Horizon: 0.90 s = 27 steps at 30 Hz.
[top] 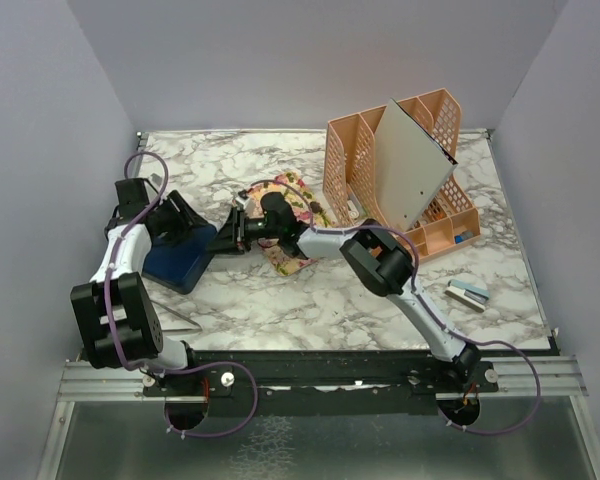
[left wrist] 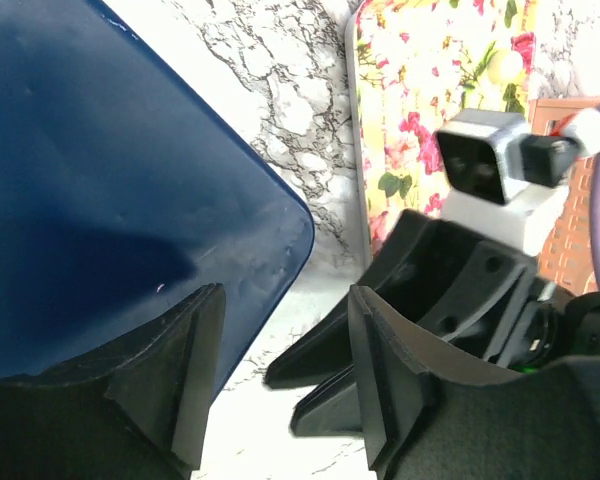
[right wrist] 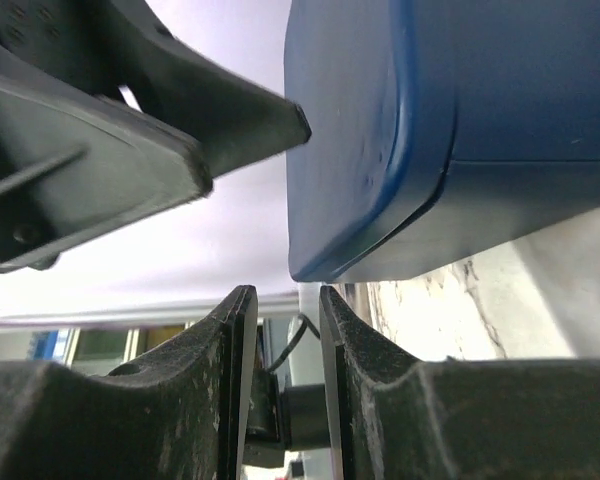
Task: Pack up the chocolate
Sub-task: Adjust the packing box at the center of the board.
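No sight of the chocolate in any view; cannot tell where. Closest to the work, a dark blue box (top: 180,255), lid on, lying on the left part of the marble counter (top: 280,300). Over its far side, the left fingers (left wrist: 285,295), spread wide and holding nothing, one finger above the lid, the other past the box's rounded corner. Reaching in from the right, the right fingers (right wrist: 285,295), parted by only a slim gap, gripping nothing, tips just short of that same corner. Behind them, partly under the right arm, a floral tray (top: 305,205). Farther right, toward the far edge, an orange mesh organiser (top: 350,160) with a pale board (top: 410,165) leaning in it. Near the right edge, well apart from the rest, a small blue and white object (top: 468,292).
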Each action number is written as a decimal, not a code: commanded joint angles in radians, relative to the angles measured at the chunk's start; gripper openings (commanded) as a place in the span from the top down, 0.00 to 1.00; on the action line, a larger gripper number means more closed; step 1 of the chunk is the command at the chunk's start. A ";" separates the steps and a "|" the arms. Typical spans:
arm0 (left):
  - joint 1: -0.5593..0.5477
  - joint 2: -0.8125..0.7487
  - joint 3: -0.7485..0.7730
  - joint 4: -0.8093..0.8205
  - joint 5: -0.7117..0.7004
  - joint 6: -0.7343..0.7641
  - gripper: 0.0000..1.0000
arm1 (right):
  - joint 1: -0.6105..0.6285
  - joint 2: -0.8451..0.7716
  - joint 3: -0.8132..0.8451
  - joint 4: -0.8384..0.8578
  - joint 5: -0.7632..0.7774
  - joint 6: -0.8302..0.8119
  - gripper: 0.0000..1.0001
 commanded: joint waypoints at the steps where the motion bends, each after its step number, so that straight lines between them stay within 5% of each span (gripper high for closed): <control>1: 0.006 -0.025 0.089 -0.040 -0.029 0.025 0.39 | -0.049 -0.101 -0.088 0.034 0.146 -0.030 0.65; 10: 0.075 0.120 0.297 -0.151 -0.353 0.157 0.20 | -0.057 -0.148 -0.082 -0.093 0.172 -0.129 0.63; 18: 0.157 0.251 0.334 -0.147 -0.312 0.183 0.16 | -0.021 -0.235 -0.265 -0.048 0.309 -0.067 0.52; 27: 0.175 0.260 0.374 -0.182 -0.401 0.218 0.15 | 0.070 -0.206 -0.220 -0.065 0.406 -0.007 0.44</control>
